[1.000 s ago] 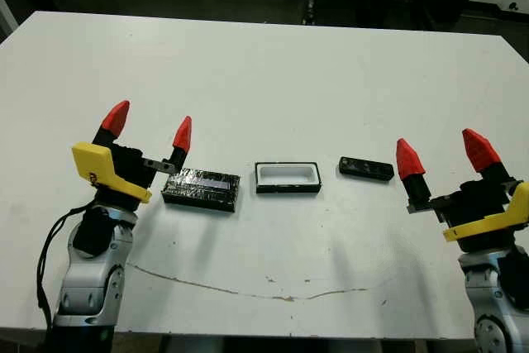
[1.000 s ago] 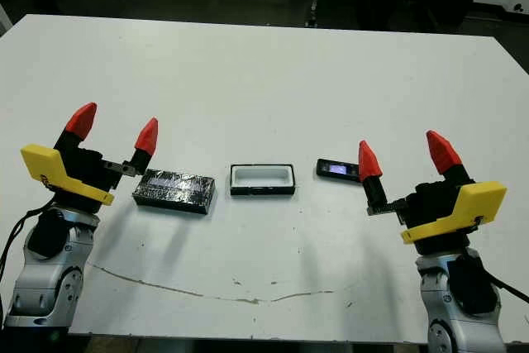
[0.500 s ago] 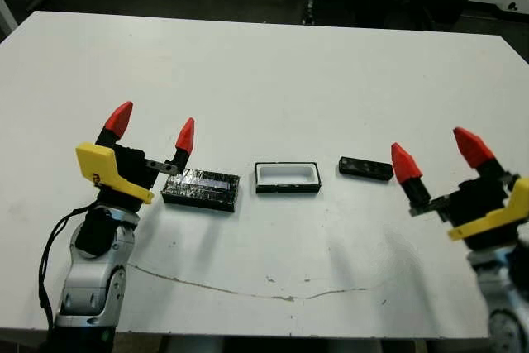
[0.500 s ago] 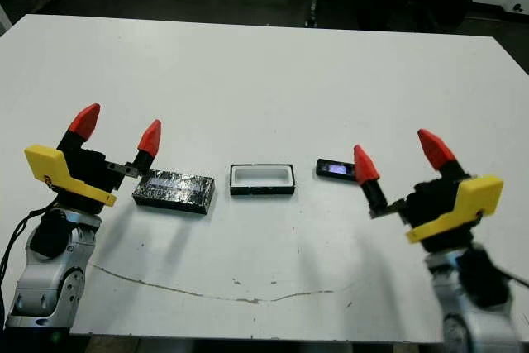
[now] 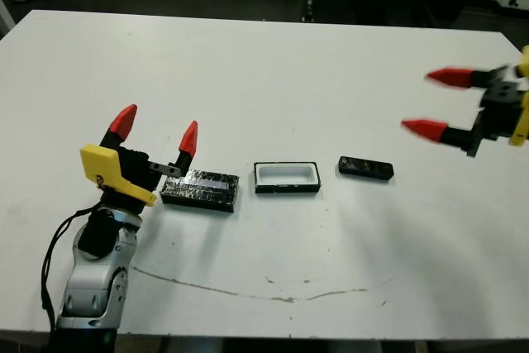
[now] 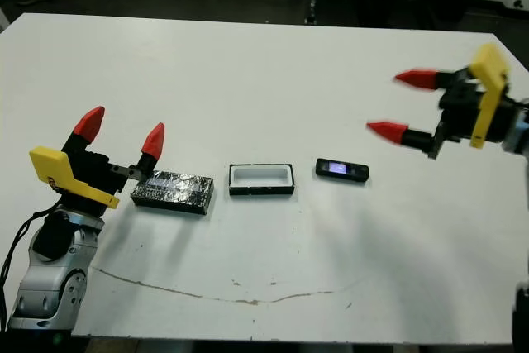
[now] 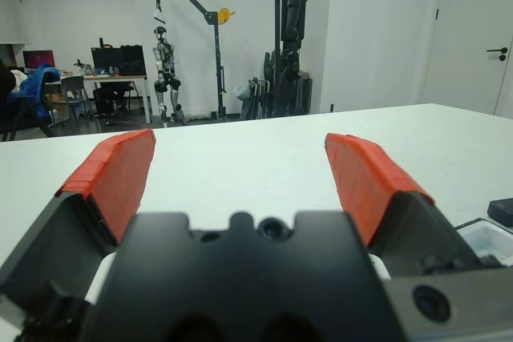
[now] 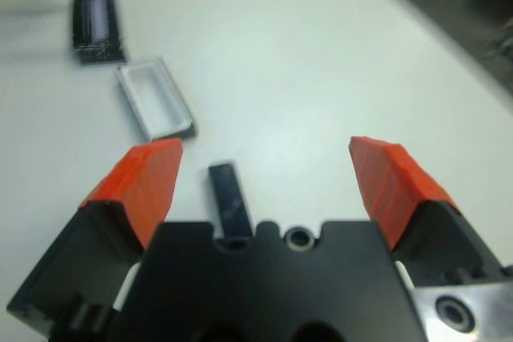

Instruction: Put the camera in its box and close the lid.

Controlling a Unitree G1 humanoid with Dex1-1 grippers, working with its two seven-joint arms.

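Camera [image 5: 365, 169] lies flat on the white table [image 5: 273, 80], just to the right of the box [image 5: 287, 178] and apart from it. The right gripper [image 5: 439, 104] hangs in the air off to the camera's right, near the table's right edge, its two red-tipped fingers spread wide and holding nothing. The left gripper [image 5: 157, 132] sits low at the left, fingers also wide apart and empty, one red tip just beside the left end of the lid [image 5: 201, 189]. Lid, box and camera form a row from left to right. The box is open, its white lining showing.
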